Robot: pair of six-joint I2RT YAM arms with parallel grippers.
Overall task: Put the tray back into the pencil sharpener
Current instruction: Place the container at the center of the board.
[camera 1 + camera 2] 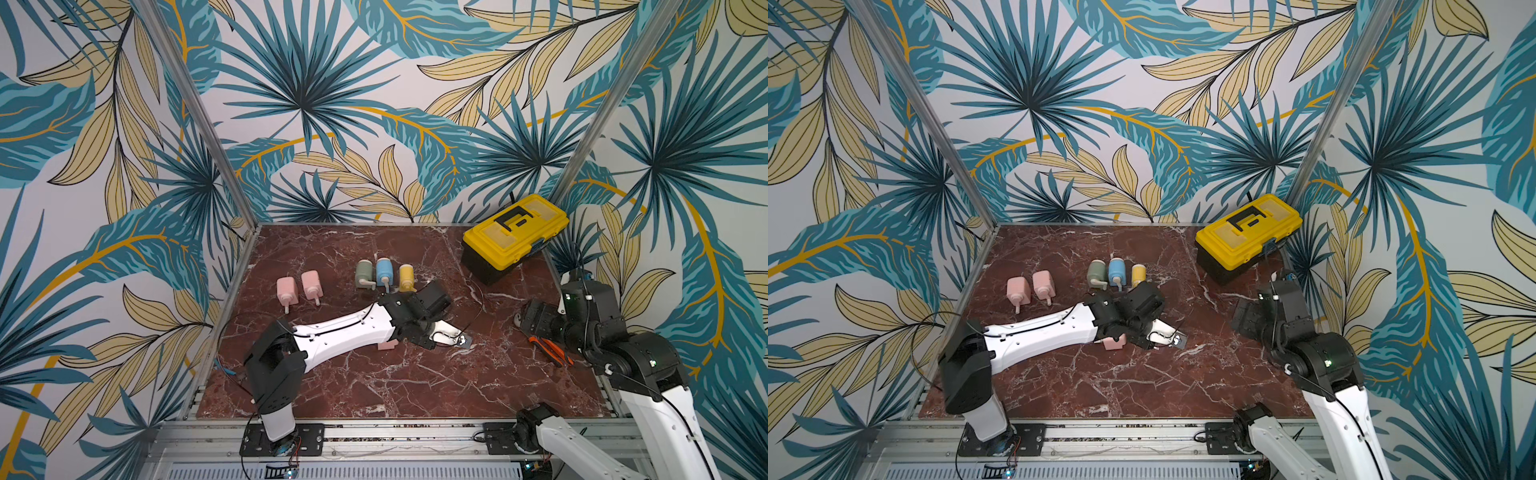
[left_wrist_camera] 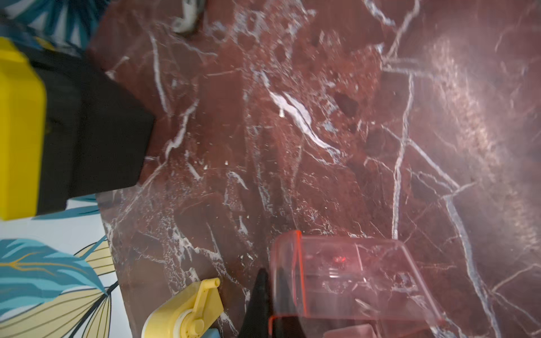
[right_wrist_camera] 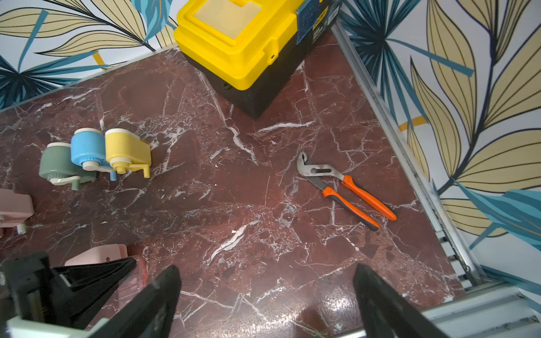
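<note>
My left gripper (image 1: 457, 337) is clamped tight on one wall of the clear pinkish tray (image 2: 351, 278) — it's low over the table (image 1: 374, 386), not in the pink sharpener (image 1: 1115, 343) yet, just beside it where it lies half hidden under my left wrist. My right gripper (image 3: 263, 295) is spread wide with nothing in it — hanging above the table near the pliers (image 3: 322, 174).

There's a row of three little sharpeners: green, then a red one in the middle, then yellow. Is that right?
Almost. The middle sharpener is blue, not red. The right wrist view shows it clearly, sitting between the green sharpener and the yellow sharpener. The rest of what you said is right.
</note>
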